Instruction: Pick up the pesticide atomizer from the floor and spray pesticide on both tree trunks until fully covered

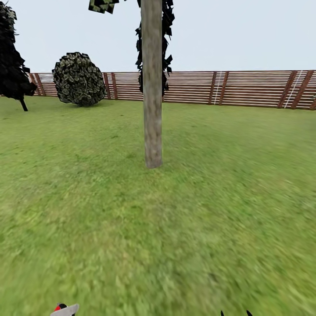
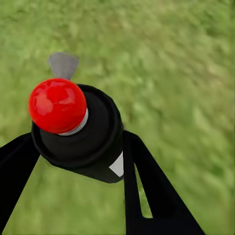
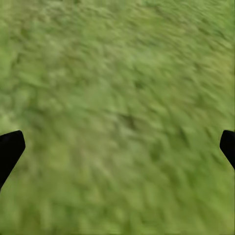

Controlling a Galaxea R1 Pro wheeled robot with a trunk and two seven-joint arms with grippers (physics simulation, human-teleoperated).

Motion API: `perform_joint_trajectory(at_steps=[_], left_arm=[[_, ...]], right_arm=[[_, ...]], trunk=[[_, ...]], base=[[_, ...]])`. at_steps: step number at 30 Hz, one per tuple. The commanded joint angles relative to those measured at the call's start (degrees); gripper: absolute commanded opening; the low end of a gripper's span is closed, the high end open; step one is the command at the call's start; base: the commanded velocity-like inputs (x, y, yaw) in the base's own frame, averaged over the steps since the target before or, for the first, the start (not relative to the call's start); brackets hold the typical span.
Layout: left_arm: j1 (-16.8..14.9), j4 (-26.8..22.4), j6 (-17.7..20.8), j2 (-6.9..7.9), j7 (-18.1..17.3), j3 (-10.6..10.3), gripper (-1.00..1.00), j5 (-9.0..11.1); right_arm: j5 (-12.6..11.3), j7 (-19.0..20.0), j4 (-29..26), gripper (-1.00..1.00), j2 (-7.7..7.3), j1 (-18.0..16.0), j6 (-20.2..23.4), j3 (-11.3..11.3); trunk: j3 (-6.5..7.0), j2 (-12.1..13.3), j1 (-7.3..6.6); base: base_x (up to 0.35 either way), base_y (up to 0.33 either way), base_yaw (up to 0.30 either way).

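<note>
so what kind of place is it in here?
A simulated fenced garden, by the look of it: grass lawn all around, a brown slatted wooden fence along the back, a thick pale tree trunk ahead, and a round bush by the fence under open sky.

Left gripper (image 2: pixel 78 147) clamped round pesticide atomizer (image 2: pixel 81 132); right gripper (image 3: pixel 117 147) spread wide, empty.

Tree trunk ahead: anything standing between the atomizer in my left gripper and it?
Nothing visible. Open lawn runs from the left gripper, shut on the pesticide atomizer, to the tree trunk. The round bush sits off to the left by the fence.
</note>
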Motion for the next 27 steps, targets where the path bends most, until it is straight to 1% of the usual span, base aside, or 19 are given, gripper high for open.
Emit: perform_joint_trajectory(at_steps=[1, 21, 27], left_arm=[[-0.04, 0.04, -0.19, 0.00, 0.10, 0.02, -1.00, 0.02], [-0.04, 0.14, -0.19, 0.00, 0.10, -0.01, -1.00, 0.02], [-0.04, 1.03, -0.28, 0.00, 0.10, 0.02, -1.00, 0.00]], right_arm=[[0.19, 0.02, 0.04, 1.00, 0.02, -0.03, -0.16, -0.20], [0.19, 0.02, 0.04, 1.00, 0.02, -0.03, -0.16, -0.20], [0.19, 0.02, 0.04, 1.00, 0.02, -0.03, -0.16, -0.20]], trunk=[[-0.05, -0.02, 0.03], [-0.05, -0.02, 0.03], [-0.05, -0.02, 0.03]], base=[[0.340, 0.000, 0.000], [0.340, 0.000, 0.000], [0.340, 0.000, 0.000]])
